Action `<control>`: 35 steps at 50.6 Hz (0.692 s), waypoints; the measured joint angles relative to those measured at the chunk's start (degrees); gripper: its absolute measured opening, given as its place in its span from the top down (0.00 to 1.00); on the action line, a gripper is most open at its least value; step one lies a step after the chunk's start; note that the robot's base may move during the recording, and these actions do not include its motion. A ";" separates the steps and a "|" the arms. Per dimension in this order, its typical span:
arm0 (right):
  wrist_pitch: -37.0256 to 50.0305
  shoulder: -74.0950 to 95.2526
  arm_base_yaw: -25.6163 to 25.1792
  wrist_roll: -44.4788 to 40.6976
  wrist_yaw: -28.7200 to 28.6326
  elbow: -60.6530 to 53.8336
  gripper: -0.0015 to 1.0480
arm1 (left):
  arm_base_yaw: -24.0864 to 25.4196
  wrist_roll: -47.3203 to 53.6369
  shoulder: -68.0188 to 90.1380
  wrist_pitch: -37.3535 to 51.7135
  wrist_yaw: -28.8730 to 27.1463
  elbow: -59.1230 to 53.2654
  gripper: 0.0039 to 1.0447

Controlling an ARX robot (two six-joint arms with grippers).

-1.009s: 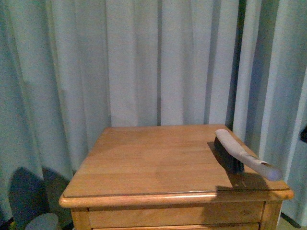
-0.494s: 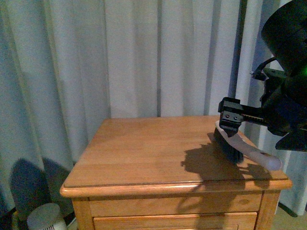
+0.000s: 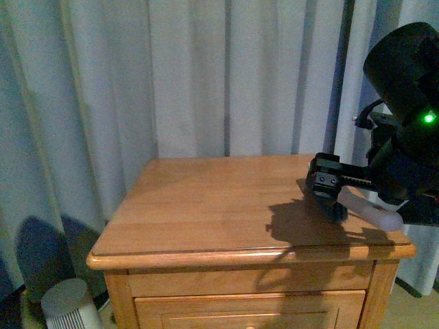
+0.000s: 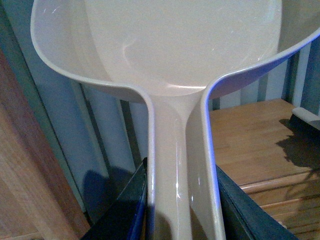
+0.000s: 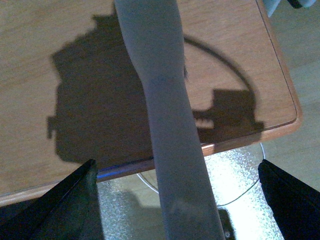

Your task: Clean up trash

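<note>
Right wrist view: right gripper [image 5: 177, 165] jaws stand wide apart either side of the brush [image 5: 165, 100] handle at the desk's [image 3: 206, 212] right edge. Left gripper [image 4: 180, 200] jaws clamp the dustpan [image 4: 175, 60] handle. Trash is out of sight in every view.

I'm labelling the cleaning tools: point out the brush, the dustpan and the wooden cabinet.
brush [image 5: 165, 100]: right wrist view, on its handle.
dustpan [image 4: 175, 55]: left wrist view, inside its scoop.
cabinet [image 3: 206, 205]: front view, bare top.

Shows a matte-black right arm [image 3: 405, 168] with a rounded housing [image 3: 403, 65], a green light [image 3: 429, 118], a thin looping cable [image 3: 365, 110], and a boxy, screw-studded right gripper [image 3: 326, 185].
</note>
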 joint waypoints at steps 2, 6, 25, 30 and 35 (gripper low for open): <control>0.15 0.48 -0.13 0.00 0.02 0.00 0.07 | 0.00 0.00 0.00 0.00 0.00 0.00 0.73; 0.28 1.42 -0.31 0.00 -0.15 0.00 0.07 | 0.00 0.00 0.00 0.00 0.00 0.00 0.73; 0.24 3.28 -0.59 -0.20 -0.26 1.97 0.44 | 0.00 0.00 0.00 0.00 0.00 0.00 0.73; 0.28 3.28 -0.59 -0.20 -0.42 1.97 0.57 | 0.00 0.00 0.00 0.00 0.00 0.00 0.73; 0.28 3.28 -0.59 -0.20 -0.81 1.95 0.69 | 0.00 0.00 0.00 0.00 0.00 0.00 0.73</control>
